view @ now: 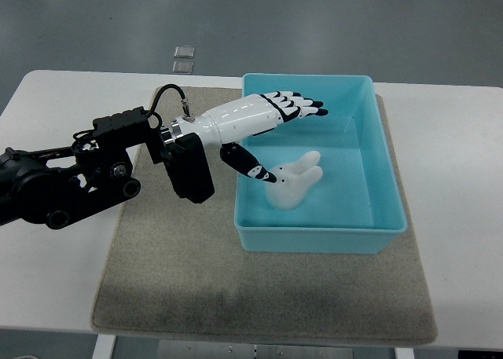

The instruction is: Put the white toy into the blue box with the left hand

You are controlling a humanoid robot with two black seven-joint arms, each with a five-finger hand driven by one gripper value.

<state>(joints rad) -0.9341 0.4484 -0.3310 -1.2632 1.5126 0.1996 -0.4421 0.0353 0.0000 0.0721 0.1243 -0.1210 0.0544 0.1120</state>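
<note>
The small white plastic toy lies inside the light-blue plastic box; the left robot hand, fingers extended and empty, hovers above it, placement apparently done.

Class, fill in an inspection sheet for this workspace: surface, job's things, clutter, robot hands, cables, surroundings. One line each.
Surface: white table with a grey mat under the work.
Job's things: white toy lies inside the blue box, which sits on the mat.
Clutter: nothing seen on the table.
Robot hands: left robot hand over the box, fingers extended, thumb tip near the toy; contact unclear. Right not in view.
Cables: black cable loops at the left wrist.
Surroundings: grey floor with two small square plates.
</note>
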